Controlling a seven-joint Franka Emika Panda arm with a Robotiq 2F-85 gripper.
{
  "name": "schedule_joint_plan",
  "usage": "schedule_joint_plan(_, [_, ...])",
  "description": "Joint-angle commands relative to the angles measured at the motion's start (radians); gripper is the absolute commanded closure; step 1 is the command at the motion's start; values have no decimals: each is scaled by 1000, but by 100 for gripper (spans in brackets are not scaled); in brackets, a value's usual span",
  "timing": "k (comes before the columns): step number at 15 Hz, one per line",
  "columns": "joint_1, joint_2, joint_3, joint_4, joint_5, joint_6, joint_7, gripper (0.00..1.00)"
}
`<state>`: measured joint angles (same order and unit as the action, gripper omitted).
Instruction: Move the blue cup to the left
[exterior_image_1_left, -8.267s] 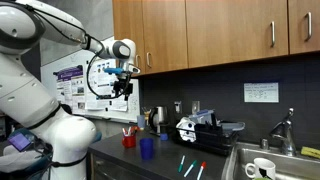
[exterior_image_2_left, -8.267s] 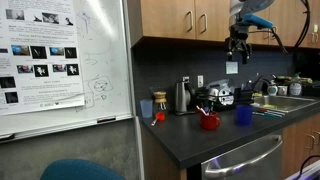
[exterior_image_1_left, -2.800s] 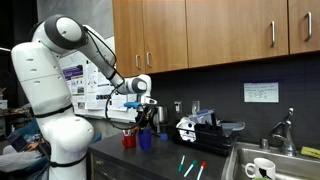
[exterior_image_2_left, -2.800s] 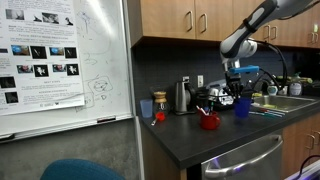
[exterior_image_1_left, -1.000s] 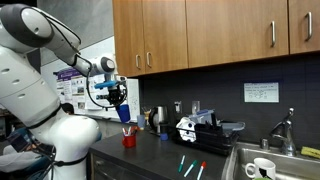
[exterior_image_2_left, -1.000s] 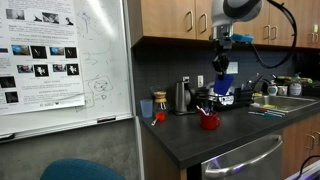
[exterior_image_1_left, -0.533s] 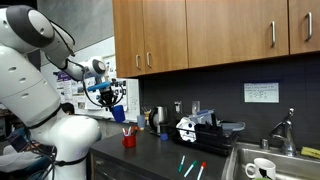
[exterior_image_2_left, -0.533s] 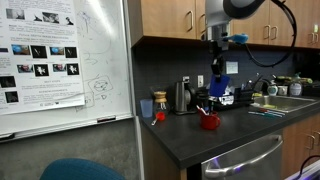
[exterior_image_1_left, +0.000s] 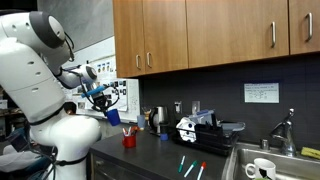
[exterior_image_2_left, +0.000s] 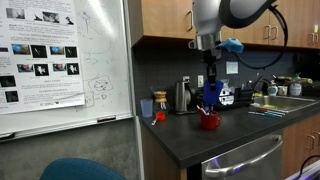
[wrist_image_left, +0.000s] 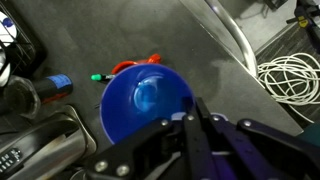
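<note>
The blue cup (exterior_image_1_left: 112, 116) hangs in the air above the counter, held by its rim. My gripper (exterior_image_1_left: 103, 103) is shut on it, up and to the left of the red cup (exterior_image_1_left: 128, 139) that holds pens. In an exterior view the blue cup (exterior_image_2_left: 211, 95) hangs from the gripper (exterior_image_2_left: 208, 80) right above the red cup (exterior_image_2_left: 209, 121). The wrist view looks down into the blue cup (wrist_image_left: 145, 103), with the gripper (wrist_image_left: 190, 108) pinching its rim and the red cup (wrist_image_left: 135, 65) partly hidden behind it.
A black appliance (exterior_image_1_left: 195, 128), loose pens (exterior_image_1_left: 190, 165) and a white mug (exterior_image_1_left: 262, 168) in the sink lie along the counter. A kettle (exterior_image_2_left: 182, 96) stands by the wall and a whiteboard (exterior_image_2_left: 60, 60) is at the side. Wooden cabinets (exterior_image_1_left: 200, 35) hang overhead.
The arm has carried the blue cup further left and slightly lower over the last second. The gripper has stayed shut on the cup.
</note>
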<state>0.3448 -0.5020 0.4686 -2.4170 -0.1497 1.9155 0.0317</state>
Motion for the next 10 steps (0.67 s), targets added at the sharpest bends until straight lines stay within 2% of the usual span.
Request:
schedule_joint_plan(1, [25,135,33,93,-57,-32,2,99])
schedule_joint_plan(6, [45,290,64,199,-86,-64,-1,99])
schedule_joint_plan(10, [61,405,48,291,-54,-108,-38,99])
